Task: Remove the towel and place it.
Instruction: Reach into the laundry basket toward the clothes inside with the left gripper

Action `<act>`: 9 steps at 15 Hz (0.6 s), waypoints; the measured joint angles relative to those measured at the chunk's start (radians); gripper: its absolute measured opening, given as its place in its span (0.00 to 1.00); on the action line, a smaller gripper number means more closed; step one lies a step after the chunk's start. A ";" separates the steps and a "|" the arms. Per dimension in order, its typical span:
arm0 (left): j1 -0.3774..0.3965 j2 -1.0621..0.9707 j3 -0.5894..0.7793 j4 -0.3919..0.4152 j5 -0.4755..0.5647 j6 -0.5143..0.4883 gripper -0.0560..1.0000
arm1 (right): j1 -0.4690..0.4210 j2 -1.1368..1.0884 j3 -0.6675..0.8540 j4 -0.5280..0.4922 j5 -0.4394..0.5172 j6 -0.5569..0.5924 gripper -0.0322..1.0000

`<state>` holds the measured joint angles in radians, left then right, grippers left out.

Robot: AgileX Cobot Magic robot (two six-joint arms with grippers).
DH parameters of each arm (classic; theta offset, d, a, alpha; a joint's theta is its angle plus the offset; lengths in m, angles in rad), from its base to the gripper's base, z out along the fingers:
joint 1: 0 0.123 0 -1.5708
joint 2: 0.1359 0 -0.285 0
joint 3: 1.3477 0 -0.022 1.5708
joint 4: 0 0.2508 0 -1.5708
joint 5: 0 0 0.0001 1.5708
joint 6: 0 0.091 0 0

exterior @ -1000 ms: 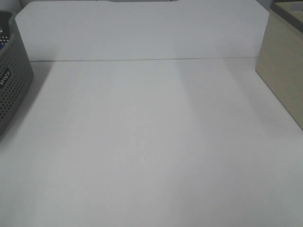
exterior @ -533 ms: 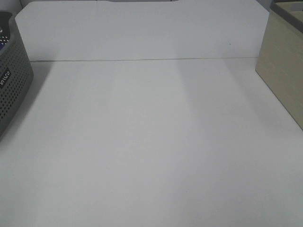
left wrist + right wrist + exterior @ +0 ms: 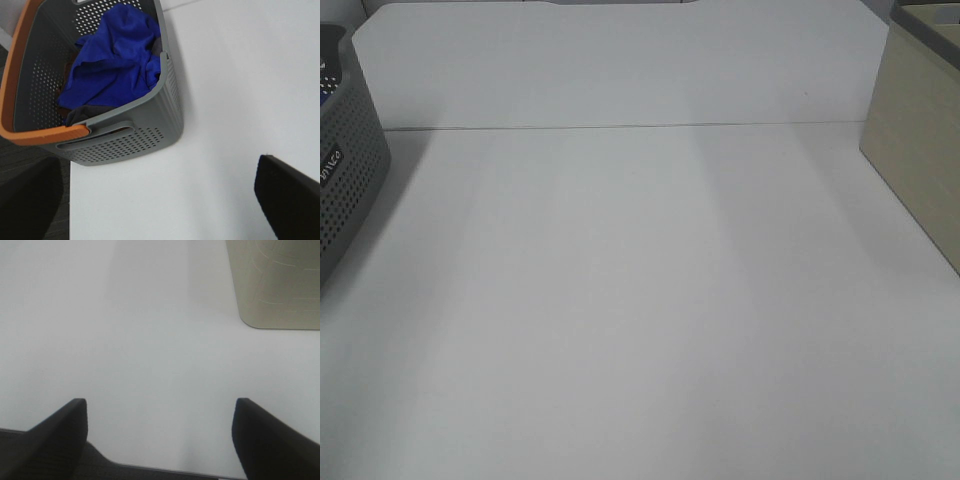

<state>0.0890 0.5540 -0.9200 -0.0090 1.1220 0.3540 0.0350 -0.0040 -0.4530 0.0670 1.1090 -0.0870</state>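
The towel [image 3: 112, 60] lies crumpled in the grey basket [image 3: 150, 132] at the left edge of the desk [image 3: 240, 75]. It looks soft, light and floppy, so I'd pinch a raised fold on top. Left tool [image 3: 160, 170] and right tool [image 3: 160, 405] both hang spread and empty.

White table [image 3: 640, 320] backed by a white panel [image 3: 620, 70].

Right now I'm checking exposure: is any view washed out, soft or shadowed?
Exterior high: table pale, low contrast, faint vertical shadow bands. Left wrist: towel saturated blue, sharp inside the basket. Right wrist: the right hand looks black, soft-edged.
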 joint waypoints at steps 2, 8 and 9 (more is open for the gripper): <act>0.000 0.167 -0.117 -0.002 0.043 0.119 0.99 | 0.000 0.000 0.000 0.000 0.000 0.000 0.78; 0.000 0.762 -0.600 0.239 0.090 0.423 0.99 | 0.000 0.000 0.000 0.000 0.000 0.000 0.78; 0.000 0.833 -0.644 0.286 0.089 0.481 0.99 | 0.000 0.000 0.000 0.000 0.000 0.000 0.78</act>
<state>0.0890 1.3870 -1.5640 0.2770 1.2110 0.8350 0.0350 -0.0040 -0.4530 0.0670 1.1090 -0.0870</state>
